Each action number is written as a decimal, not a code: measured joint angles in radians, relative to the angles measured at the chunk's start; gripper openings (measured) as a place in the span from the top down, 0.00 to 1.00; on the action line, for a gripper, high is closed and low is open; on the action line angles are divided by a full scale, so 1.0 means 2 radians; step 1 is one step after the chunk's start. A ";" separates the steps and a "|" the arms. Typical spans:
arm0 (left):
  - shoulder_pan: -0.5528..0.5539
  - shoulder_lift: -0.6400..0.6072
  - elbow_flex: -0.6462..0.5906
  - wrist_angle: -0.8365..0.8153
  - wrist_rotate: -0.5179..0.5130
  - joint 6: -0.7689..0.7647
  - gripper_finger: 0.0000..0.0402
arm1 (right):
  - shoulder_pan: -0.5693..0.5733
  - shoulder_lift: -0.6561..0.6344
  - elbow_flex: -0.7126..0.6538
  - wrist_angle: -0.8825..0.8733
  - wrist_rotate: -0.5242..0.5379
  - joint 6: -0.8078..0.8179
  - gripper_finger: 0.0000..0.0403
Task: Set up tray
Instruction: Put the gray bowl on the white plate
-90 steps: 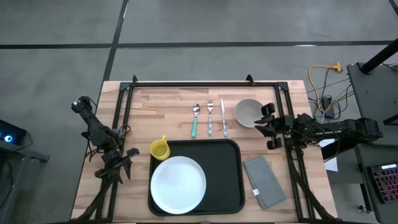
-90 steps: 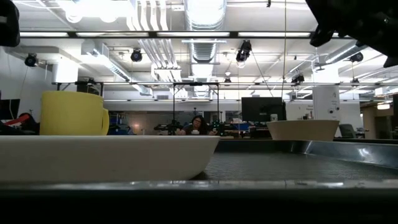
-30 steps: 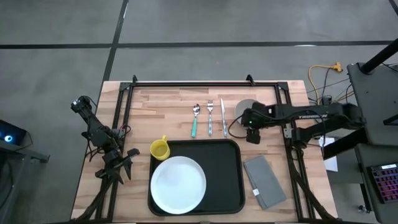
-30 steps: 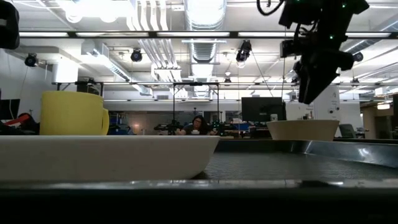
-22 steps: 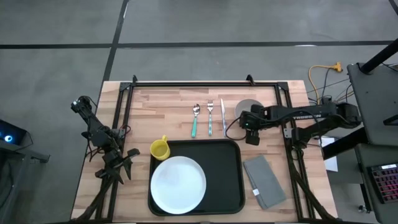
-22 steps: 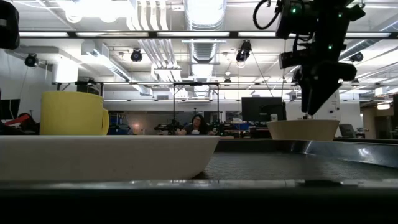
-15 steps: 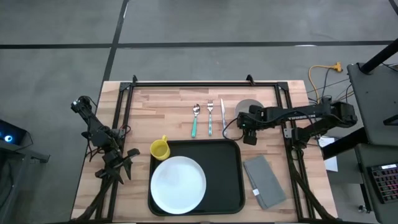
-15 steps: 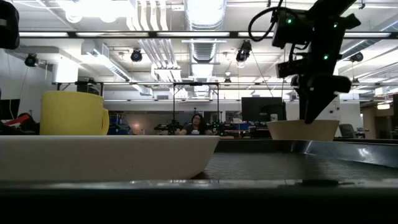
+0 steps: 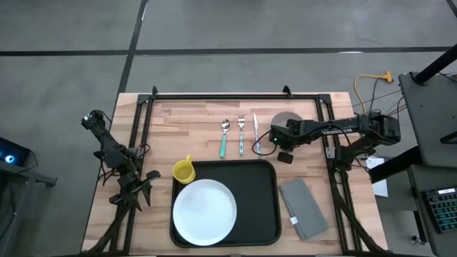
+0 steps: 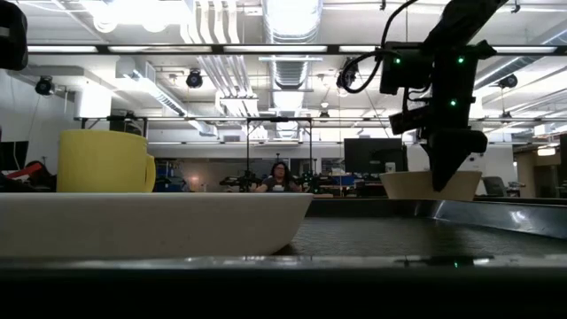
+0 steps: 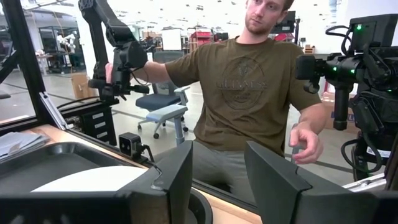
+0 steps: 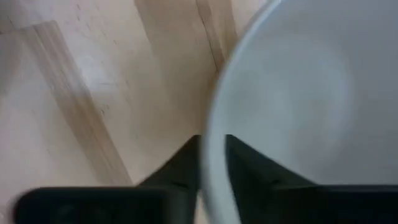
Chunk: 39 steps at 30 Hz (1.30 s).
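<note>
A grey-white bowl (image 9: 288, 118) stands on the table beyond the black tray's (image 9: 255, 203) far right corner. My right gripper (image 9: 276, 138) reaches in from the right over the bowl, fingers pointing down at its left rim, shut on it. In the low view, that gripper (image 10: 450, 177) hangs in front of the bowl (image 10: 409, 184). A white plate (image 9: 205, 210) lies on the tray's left half. My left gripper (image 9: 133, 187), open, is parked over the table's left side. My right gripper holds the bowl by its rim (image 12: 210, 149) on the table's right side. One finger (image 12: 249, 163) is inside the bowl and one finger (image 12: 184, 163) is outside, coming from above and pointing down. The bowl's base rests on the table, upright.
A yellow cup (image 9: 183, 170) stands at the tray's far left corner. A teal-handled spoon (image 9: 223, 138), a fork (image 9: 240, 135) and a knife (image 9: 256, 134) lie left of the bowl. A grey napkin (image 9: 303, 207) lies right of the tray. A person (image 11: 255, 93) sits beyond the table.
My right gripper has moved a little toward the table's left edge and come down onto the bowl's left rim. The bowl has stayed where it was.
</note>
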 joint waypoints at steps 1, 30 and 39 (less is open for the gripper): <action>0.000 0.000 0.000 0.000 0.000 0.000 0.67 | -0.001 -0.001 0.000 0.000 0.000 -0.002 0.94; 0.000 0.000 0.000 0.000 0.000 0.000 0.67 | 0.203 0.009 0.149 -0.066 0.027 0.007 0.98; 0.000 0.000 0.000 0.000 0.000 0.000 0.67 | 0.287 0.121 0.290 -0.122 0.030 -0.026 0.98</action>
